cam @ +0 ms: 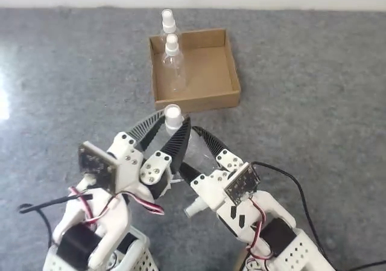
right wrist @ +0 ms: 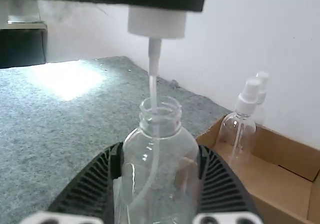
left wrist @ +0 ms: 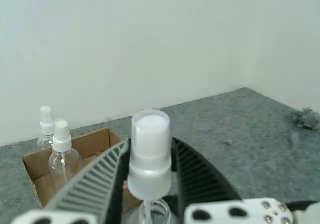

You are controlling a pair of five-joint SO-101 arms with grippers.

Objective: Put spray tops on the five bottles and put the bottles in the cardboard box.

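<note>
High view puts me roughly midway through the job, by my reckoning. My left pincer is clamped on a white spray top, and my right pincer is closed around the body of a clear bottle, held upright directly beneath that top. The right wrist view shows the top's thin dip tube already threaded down through the bottle's open neck, but the cap sits well above the rim, so this one is not yet seated or screwed on. Just beyond both pincers the cardboard box sits on the grey worktop. One capped bottle stands upright inside it, near the near left corner. A second capped bottle stands at the far left corner; I cannot tell whether it is inside the wall or just behind it. I count three bottles against the task's five. I judge that what is left is lowering and fastening this top, carrying the bottle forward into the box, and then fitting and boxing the others.
</note>
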